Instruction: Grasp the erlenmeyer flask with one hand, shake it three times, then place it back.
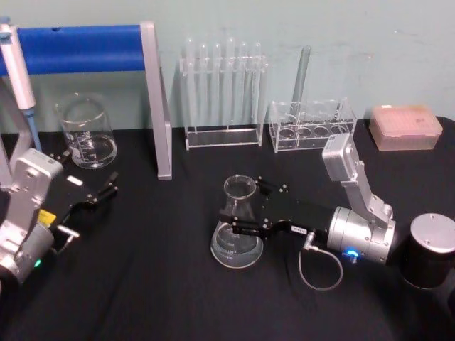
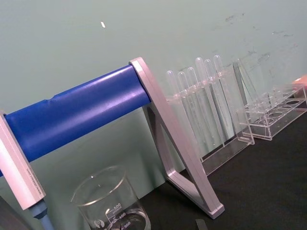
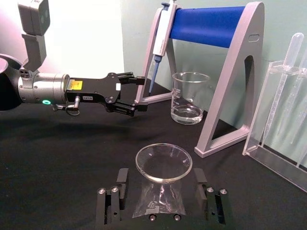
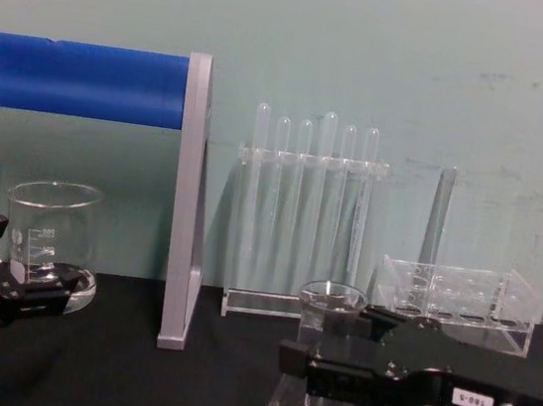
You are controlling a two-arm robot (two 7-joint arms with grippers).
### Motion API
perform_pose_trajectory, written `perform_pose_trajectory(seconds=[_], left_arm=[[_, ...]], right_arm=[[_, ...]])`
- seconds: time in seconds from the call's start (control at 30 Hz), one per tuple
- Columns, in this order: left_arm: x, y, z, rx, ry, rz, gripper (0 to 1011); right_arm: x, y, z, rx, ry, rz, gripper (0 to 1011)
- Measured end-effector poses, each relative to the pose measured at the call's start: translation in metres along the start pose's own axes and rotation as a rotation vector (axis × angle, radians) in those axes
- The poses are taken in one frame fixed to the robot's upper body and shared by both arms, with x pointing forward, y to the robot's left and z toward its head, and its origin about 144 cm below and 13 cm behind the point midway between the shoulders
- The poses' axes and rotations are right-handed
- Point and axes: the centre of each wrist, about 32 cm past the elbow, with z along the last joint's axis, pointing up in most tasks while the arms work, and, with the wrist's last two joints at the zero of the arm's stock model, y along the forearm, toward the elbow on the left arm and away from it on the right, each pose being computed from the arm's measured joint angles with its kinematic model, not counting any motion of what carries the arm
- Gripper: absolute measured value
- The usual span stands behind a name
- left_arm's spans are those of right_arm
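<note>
Centre of the black table (image 1: 142, 284): the erlenmeyer flask (image 1: 237, 229) stands upright on its wide base, in front of the rack of test tubes (image 1: 222, 92) and well apart from the beaker (image 1: 87, 133) at the far left. My right gripper (image 1: 248, 204) reaches in from the right, level with the flask's neck, one finger on each side of the glass. The right wrist view shows the jaws parted, each finger just beside the neck with a thin gap, so the gripper has no firm hold on the flask. My left gripper (image 3: 140, 93) hangs low over the table at the left, near the beaker and the foot of the blue-barred stand (image 1: 155, 99), its jaws parted and holding nothing. A black joint of my right arm with a silver cap (image 1: 430, 249) sits at the right edge.
</note>
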Motion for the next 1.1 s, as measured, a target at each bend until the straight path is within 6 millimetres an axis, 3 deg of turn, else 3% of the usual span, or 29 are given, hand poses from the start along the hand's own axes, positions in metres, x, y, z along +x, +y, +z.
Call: perform_pose_trajectory(seconds=[0.13,0.27,0.5,1.1], left_arm=[[0.0000,0.0000,0.0000,0.000,0.000,0.000,1001],[0.0000,0.0000,0.0000,0.000,0.000,0.000,1001],[0.0000,0.0000,0.0000,0.000,0.000,0.000,1001],[0.0000,0.0000,0.0000,0.000,0.000,0.000,1001]], right_arm=[[0.0000,-0.0001,0.0000,0.000,0.000,-0.001,786],[0.0000,-0.0001,0.0001,0.001,0.000,-0.001,632],[0.0000,-0.0001,0.0001,0.001,0.001,-0.001,449],[0.0001,-0.0001,0.0001,0.001,0.001,-0.001,449]])
